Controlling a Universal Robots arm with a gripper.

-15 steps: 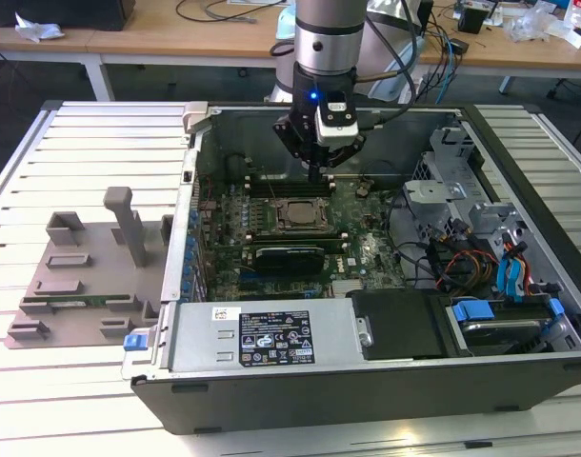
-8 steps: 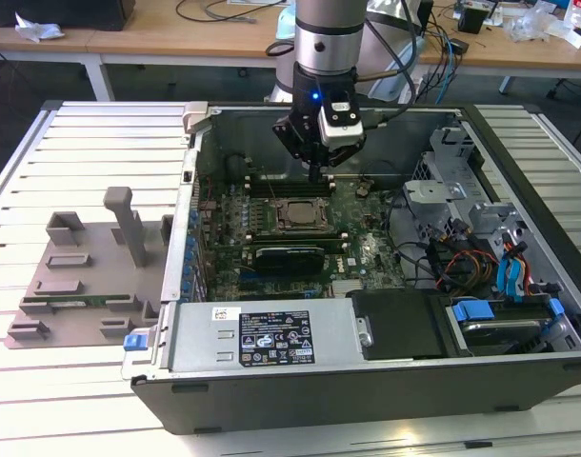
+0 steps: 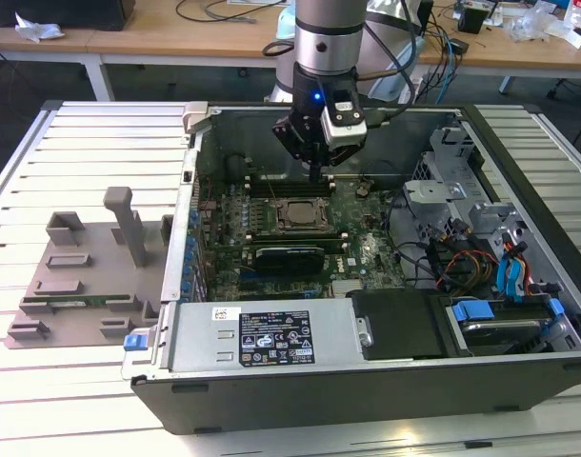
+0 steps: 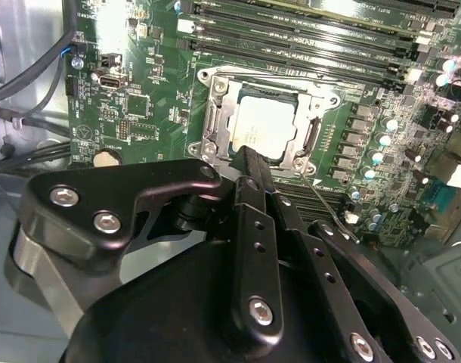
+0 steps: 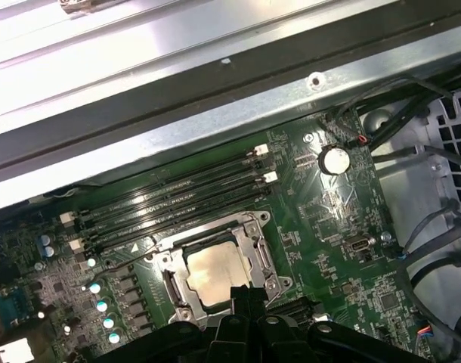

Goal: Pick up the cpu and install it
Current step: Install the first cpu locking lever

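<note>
The cpu (image 4: 257, 125) (image 5: 214, 270) (image 3: 296, 213) is a small flat square with a shiny grey top. It lies flat inside the socket (image 4: 262, 121) (image 5: 215, 268), with the metal frame of the socket all around it. In both wrist views its top is bare and nothing covers it.

The socket sits on the green motherboard (image 4: 132, 98) (image 5: 344, 227) (image 3: 367, 252). Long black memory slots (image 5: 177, 200) (image 4: 314, 30) run just beside the socket.

The gripper (image 4: 249, 170) (image 5: 245, 295) (image 3: 315, 171) hangs above the board, near one edge of the socket. Its jaws are pressed together and hold nothing. Their tip is close to the cpu, but it does not touch the chip.

The motherboard lies in the open computer case (image 3: 519, 152). In the exterior view, a bundle of cables (image 3: 462, 262) fills the case on the exterior view's right. The case rests on the slatted counter (image 3: 90, 133). A grey holder (image 3: 90, 271) stands on the counter at the exterior view's left, well apart from the gripper.
</note>
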